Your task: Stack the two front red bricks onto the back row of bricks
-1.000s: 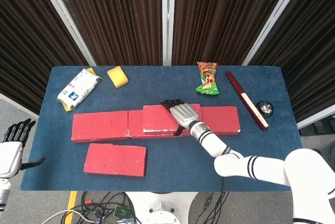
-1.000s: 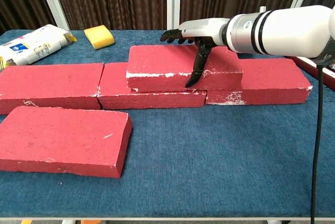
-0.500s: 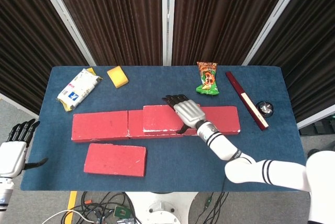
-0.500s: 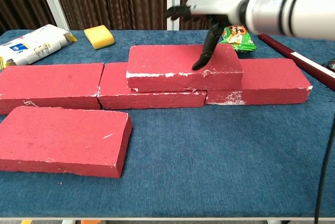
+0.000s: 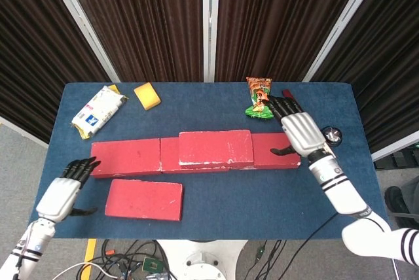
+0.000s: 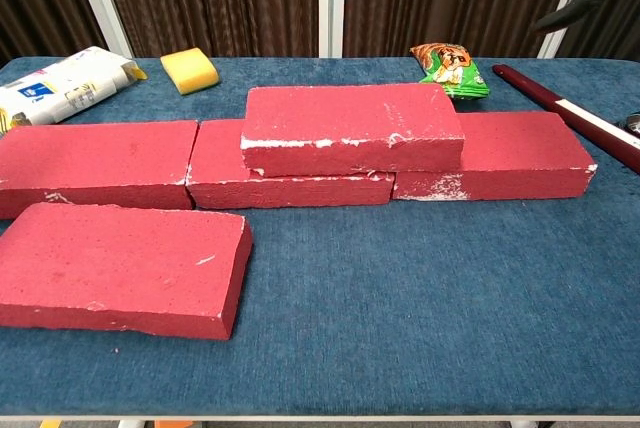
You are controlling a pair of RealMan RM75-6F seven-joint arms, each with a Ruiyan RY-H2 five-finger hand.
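Note:
One red brick [image 5: 216, 147] [image 6: 350, 128] lies stacked on the back row, across the seam between the middle brick [image 5: 169, 156] and the right brick [image 5: 280, 150]. The left back brick [image 5: 124, 157] has nothing on it. A second red brick [image 5: 144, 199] [image 6: 120, 266] lies flat at the front left. My right hand [image 5: 298, 133] hovers open above the right end of the back row, touching nothing. My left hand [image 5: 63, 195] is open with fingers spread, just left of the front brick and apart from it. The chest view shows only a dark fingertip [image 6: 580, 3] at the top right.
A white packet [image 5: 98, 110] and a yellow sponge [image 5: 147, 95] lie at the back left. A green snack bag [image 5: 260, 99] sits behind the row. A dark red stick [image 5: 308, 125] and a small round black object [image 5: 331, 136] lie at the right.
My right hand has let go of the stacked brick and risen away to the right. My left hand has come in from the table's left edge toward the front brick.

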